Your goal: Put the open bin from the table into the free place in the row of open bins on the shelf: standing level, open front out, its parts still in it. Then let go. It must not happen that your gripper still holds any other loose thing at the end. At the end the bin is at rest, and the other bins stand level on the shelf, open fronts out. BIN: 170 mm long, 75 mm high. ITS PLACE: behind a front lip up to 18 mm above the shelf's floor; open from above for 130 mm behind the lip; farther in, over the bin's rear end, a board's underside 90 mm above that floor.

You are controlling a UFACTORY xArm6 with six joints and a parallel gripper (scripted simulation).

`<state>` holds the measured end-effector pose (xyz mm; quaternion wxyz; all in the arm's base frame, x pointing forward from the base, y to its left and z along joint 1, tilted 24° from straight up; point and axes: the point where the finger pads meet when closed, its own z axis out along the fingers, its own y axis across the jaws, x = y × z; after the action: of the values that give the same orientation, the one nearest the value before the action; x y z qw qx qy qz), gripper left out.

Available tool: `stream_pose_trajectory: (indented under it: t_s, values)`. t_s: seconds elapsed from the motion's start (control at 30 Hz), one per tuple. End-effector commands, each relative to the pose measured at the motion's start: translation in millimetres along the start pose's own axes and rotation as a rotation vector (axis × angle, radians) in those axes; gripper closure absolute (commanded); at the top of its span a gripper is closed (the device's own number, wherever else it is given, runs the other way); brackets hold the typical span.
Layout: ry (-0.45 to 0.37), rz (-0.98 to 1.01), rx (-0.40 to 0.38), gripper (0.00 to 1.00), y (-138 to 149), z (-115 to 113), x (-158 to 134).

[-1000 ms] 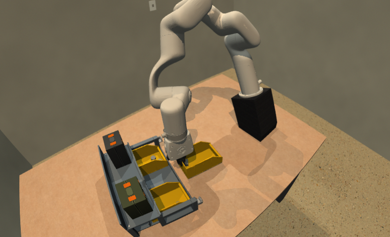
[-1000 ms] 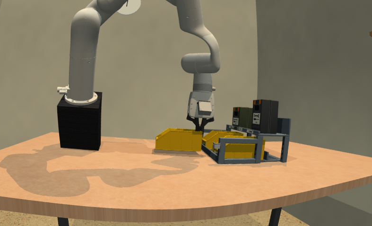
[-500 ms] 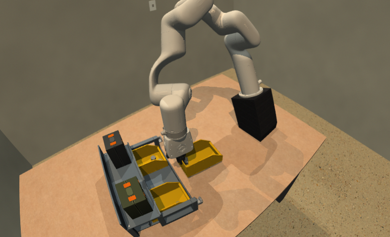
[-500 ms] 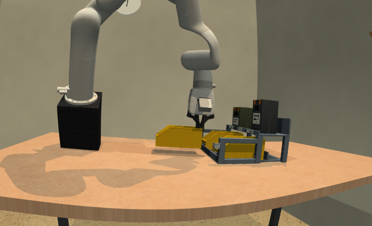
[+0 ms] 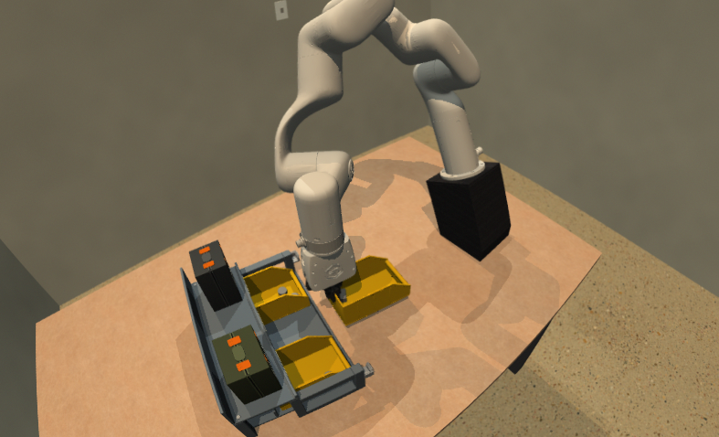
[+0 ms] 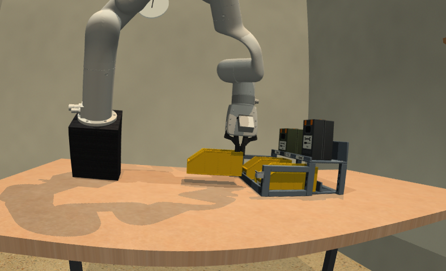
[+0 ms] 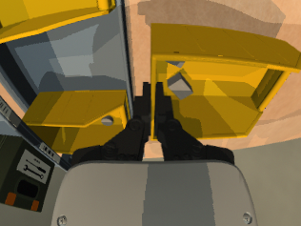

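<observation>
My gripper (image 5: pixel 333 295) is shut on the thin end wall of a yellow open bin (image 5: pixel 373 287), at the end next to the shelf. In the side view the bin (image 6: pixel 214 162) hangs a little above the table, about level, with its shadow under it, and the gripper (image 6: pixel 240 148) pinches its right end. In the wrist view the fingers grip the bin's wall (image 7: pixel 209 82), and a grey part (image 7: pixel 178 84) lies inside. The grey shelf (image 5: pixel 275 336) holds two yellow bins (image 5: pixel 275 293) (image 5: pixel 311 360) with a free place (image 5: pixel 291 325) between them.
A black box (image 5: pixel 216 273) and an olive box (image 5: pixel 245 363) stand on the shelf's upper board. The arm's black base block (image 5: pixel 470 208) stands at the back right. The shelf's front lip (image 6: pixel 285 192) runs along its open side.
</observation>
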<state>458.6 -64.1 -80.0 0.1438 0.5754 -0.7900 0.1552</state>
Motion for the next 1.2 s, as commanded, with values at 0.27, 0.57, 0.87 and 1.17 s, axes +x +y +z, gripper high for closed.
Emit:
stream_pose_trajectory:
  t_s: [0.27, 0.57, 0.87, 1.17]
  values:
    - [-0.002, 0.001, 0.004, 1.00, -1.6, 0.7, -0.4]
    - [-0.002, 0.001, 0.004, 1.00, -1.6, 0.7, -0.4]
    - [-0.002, 0.001, 0.004, 1.00, -1.5, 1.9, -0.4]
    - [-0.002, 0.001, 0.004, 1.00, -1.5, 1.9, -0.4]
